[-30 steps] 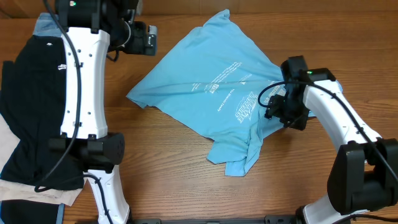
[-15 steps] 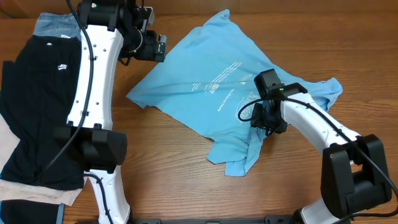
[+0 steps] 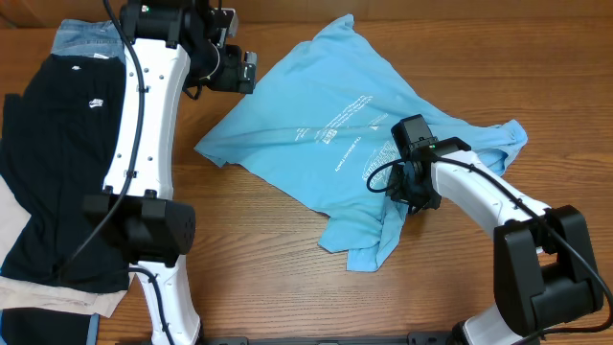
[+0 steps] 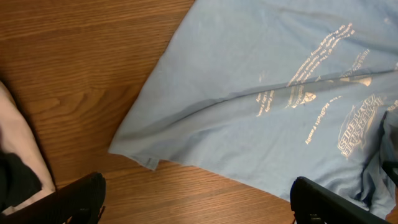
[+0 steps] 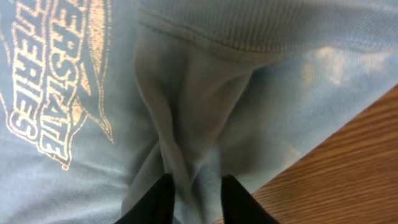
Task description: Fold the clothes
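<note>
The clothes, a sky-blue T-shirt (image 3: 326, 125) with white print, lie crumpled across the middle of the wooden table. My right gripper (image 3: 414, 196) is down on the shirt's right part beside the printed logo. In the right wrist view its black fingers (image 5: 160, 199) are closing around a raised ridge of the shirt (image 5: 205, 93), near the hem, so the right gripper (image 5: 196, 193) is not yet shut on fabric. My left gripper (image 3: 239, 69) hovers open off the shirt's upper-left edge. In the left wrist view the left gripper (image 4: 199, 205) has bare wood between its wide-apart fingertips, with the shirt (image 4: 280, 93) beyond them.
A black T-shirt (image 3: 57, 144) with a small white logo lies at the left over blue jeans (image 3: 77, 38) and a beige cloth (image 3: 14, 230). The pale cloth (image 4: 15, 149) also shows in the left wrist view. Bare wood lies along the table's front.
My right gripper slid left onto the shirt and is closing on a fold of it. The left arm shifted a little right at first, then stayed still and open.
</note>
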Tool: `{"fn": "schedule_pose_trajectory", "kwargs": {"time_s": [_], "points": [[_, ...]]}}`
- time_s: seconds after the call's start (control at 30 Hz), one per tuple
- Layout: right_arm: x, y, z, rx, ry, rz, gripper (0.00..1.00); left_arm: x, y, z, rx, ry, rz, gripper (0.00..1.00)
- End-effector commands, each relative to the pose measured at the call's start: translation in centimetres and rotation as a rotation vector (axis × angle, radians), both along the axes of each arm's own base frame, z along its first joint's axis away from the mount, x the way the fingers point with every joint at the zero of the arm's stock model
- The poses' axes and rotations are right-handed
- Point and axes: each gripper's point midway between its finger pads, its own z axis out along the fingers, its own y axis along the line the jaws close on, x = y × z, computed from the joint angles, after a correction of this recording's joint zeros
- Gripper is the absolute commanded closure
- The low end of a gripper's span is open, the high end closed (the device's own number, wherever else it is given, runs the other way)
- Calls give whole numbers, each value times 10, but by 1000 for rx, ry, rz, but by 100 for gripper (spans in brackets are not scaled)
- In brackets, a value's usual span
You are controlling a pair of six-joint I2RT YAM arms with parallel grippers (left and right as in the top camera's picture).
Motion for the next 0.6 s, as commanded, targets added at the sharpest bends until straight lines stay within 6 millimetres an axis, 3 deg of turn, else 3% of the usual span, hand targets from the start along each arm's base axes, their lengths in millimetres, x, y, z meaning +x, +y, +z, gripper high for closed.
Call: {"fn": "schedule_pose_trajectory", "kwargs": {"time_s": [0.0,0.07,0.27,0.57], "points": [[2,2,0,18,-12,-8,82,-2,-8,-14,-17,34,-18,3],[2,2,0,19,-10,-24,96,-3,-9,-20,-18,48,-19,3],[-26,-12,10,6,96,-119,96,-8,-9,-40,-17,96,-27,4],[-51,-69,66,24,59,-325,96,-3,-10,-40,-13,71,-53,5]]}}
